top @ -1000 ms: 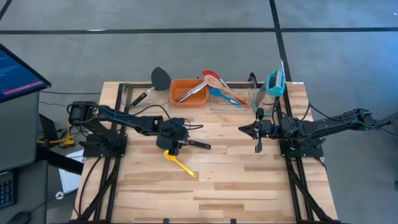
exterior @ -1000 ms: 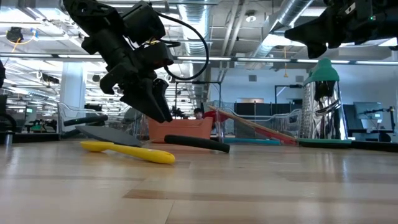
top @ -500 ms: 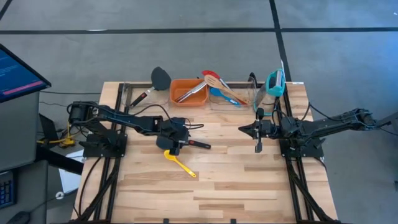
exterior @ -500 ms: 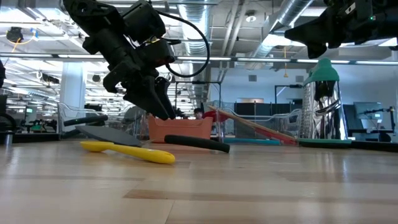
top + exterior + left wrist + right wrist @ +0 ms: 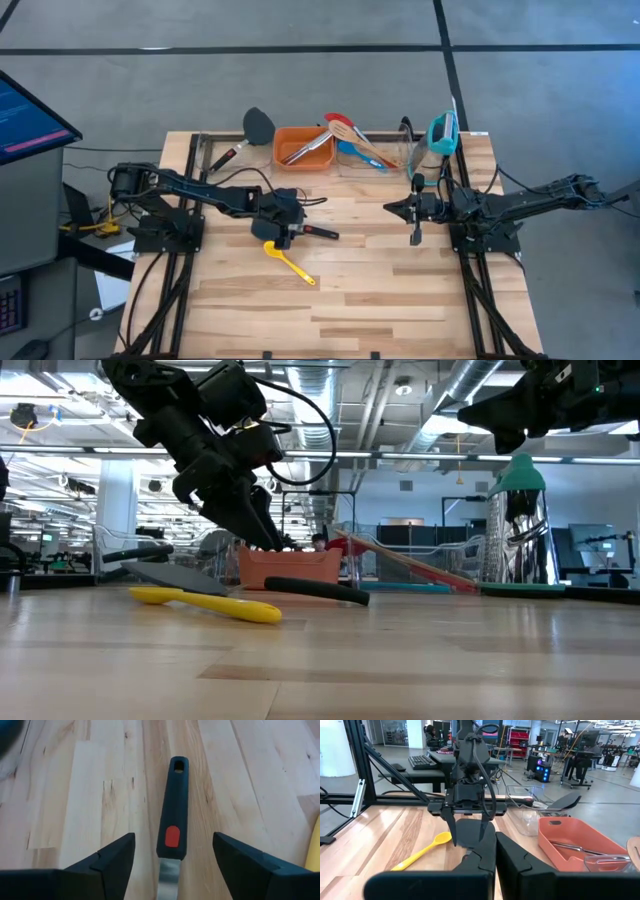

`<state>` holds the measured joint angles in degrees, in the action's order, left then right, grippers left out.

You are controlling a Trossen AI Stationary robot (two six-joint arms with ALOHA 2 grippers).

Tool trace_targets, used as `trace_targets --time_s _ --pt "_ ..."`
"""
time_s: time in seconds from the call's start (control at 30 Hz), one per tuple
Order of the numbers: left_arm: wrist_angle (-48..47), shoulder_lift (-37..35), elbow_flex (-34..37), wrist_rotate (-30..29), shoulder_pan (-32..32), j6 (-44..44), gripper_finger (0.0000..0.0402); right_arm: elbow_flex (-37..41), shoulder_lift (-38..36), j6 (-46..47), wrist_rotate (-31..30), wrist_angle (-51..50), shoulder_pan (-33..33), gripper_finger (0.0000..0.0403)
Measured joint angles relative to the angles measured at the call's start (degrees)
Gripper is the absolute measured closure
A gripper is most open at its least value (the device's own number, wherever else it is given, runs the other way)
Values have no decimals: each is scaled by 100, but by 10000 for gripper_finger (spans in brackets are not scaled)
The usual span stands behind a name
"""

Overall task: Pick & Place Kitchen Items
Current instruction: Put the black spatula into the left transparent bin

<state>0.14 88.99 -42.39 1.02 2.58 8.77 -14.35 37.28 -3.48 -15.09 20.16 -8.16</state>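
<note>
Left wrist view is showing the left gripper [image 5: 172, 862] with fingers spread wide, straddling the black spatula [image 5: 172, 827] lying flat on the table [image 5: 75, 795]; the grasp is being lined up; next it needs lowering and closing; a second ago the fingers were standing narrower; the right gripper [image 5: 415, 239] is waiting, closed.

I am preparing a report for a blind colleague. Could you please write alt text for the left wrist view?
The left end effector hangs open above a black spatula handle with a red patch, which lies on the wooden table between its two fingers. An edge of the yellow spoon shows at one side.
</note>
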Motion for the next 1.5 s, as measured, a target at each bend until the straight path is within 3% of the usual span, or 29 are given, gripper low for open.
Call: trace_targets --time_s 0.27,0.53,0.73,0.87,1.23,1.5 --pt "97 81 0 2 -1 -26 158 0 0 2 0 2 0 403" --pt "342 906 4 4 1 -28 159 0 -2 6 0 0 0 403" --pt "568 1104 4 27 3 -27 165 0 -2 6 0 -8 0 403" --pt "573 1106 4 31 8 -28 186 0 -2 4 -2 -22 0 403" --pt "603 1113 2 -7 8 -26 291 0 -2 4 0 -48 2 403" --pt "603 1113 2 -4 8 -12 297 0 -2 2 0 -71 2 403"
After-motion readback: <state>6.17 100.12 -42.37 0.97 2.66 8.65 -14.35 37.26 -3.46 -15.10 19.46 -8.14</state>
